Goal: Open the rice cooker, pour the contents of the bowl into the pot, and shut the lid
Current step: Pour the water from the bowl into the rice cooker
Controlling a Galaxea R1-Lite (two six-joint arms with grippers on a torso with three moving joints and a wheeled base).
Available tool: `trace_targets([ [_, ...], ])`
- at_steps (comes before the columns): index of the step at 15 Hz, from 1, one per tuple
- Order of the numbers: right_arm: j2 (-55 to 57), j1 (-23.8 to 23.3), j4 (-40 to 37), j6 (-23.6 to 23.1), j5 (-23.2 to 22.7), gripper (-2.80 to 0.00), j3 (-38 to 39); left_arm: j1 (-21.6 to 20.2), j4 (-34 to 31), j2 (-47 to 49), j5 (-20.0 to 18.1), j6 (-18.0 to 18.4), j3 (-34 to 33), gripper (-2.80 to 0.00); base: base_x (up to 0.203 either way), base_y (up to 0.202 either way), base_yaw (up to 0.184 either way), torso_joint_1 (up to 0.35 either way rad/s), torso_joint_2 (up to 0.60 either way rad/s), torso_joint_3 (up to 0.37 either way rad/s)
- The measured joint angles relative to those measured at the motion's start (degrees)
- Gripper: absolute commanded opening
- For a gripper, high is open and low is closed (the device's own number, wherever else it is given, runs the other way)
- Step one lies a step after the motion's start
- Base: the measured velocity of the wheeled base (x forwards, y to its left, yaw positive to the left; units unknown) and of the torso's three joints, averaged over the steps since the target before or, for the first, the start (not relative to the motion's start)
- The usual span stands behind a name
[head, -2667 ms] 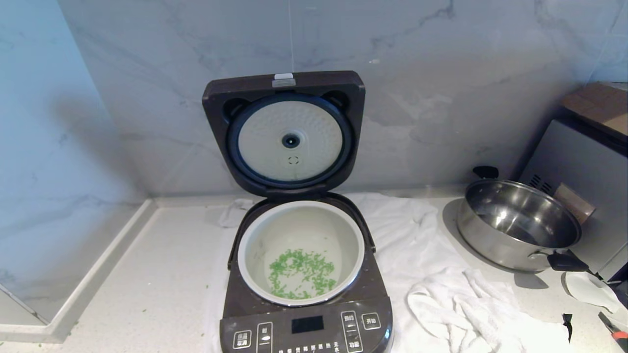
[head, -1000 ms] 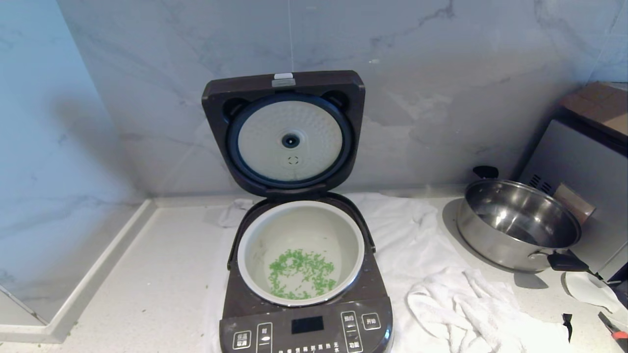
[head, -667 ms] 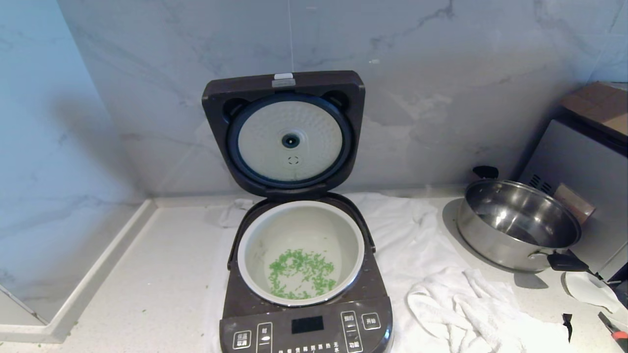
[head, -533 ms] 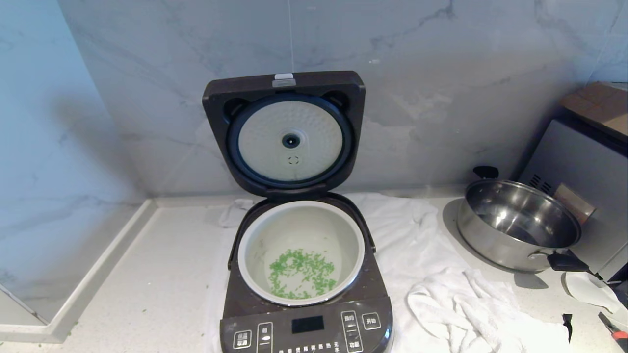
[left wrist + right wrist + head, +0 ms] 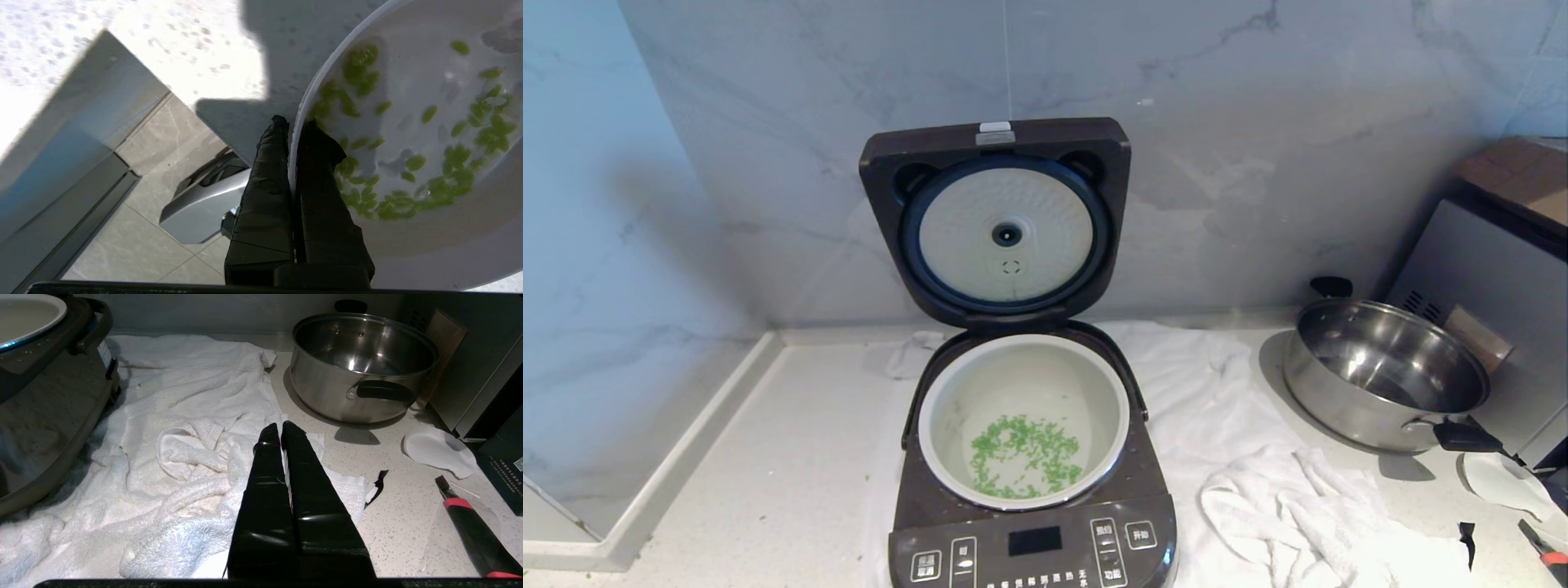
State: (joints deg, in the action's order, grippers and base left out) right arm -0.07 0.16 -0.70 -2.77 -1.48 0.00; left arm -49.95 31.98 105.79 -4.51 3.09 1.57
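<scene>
The rice cooker (image 5: 1029, 539) stands open in the middle of the counter, its lid (image 5: 996, 220) upright against the wall. Green bits (image 5: 1023, 457) lie on the bottom of the white pot (image 5: 1013, 384). No arm shows in the head view. In the left wrist view my left gripper (image 5: 292, 120) is shut on the rim of the pale bowl (image 5: 429, 237), held over the counter's edge and the floor. Some green bits (image 5: 449, 179) still cling inside the bowl. My right gripper (image 5: 282, 426) is shut and empty, hanging over the white towel (image 5: 184, 457) beside the cooker (image 5: 45, 396).
A steel pan (image 5: 1388, 371) with black handles stands at the right by a grey appliance (image 5: 1494, 302). The crumpled white towel (image 5: 1298, 506) spreads under and to the right of the cooker. A red-and-black cutter (image 5: 470, 522) lies near the counter's right front. Marble walls close the back and left.
</scene>
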Motion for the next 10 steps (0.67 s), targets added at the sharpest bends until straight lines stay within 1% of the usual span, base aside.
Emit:
trace_targets([
  [1,0.00,0.00,-0.01,0.02,0.02,-2.80,0.00,1.58,0.00,-0.23,-0.02,-1.26,-0.09,-2.80,0.000,0.000,0.000,0.000,0.00,0.000],
  [4,0.00,0.00,-0.01,0.02,0.02,-2.80,0.00,8.02,0.02,-0.12,0.05,-7.53,0.46,-2.80,0.000,0.000,0.000,0.000,0.00,0.000],
  [5,0.00,-0.02,-0.01,0.02,0.02,-2.80,0.00,9.50,0.02,0.46,0.07,-9.07,1.22,-2.80,0.000,0.000,0.000,0.000,0.00,0.000],
  [8,0.00,-0.02,-0.01,0.01,0.01,-2.80,0.00,11.69,0.11,2.58,0.09,-10.36,2.69,-2.80,0.000,0.000,0.000,0.000,0.00,0.000],
  [10,0.00,-0.02,0.02,0.02,0.00,-2.80,0.00,13.46,0.21,3.81,0.30,-12.37,3.38,-2.80,0.000,0.000,0.000,0.000,0.00,0.000],
])
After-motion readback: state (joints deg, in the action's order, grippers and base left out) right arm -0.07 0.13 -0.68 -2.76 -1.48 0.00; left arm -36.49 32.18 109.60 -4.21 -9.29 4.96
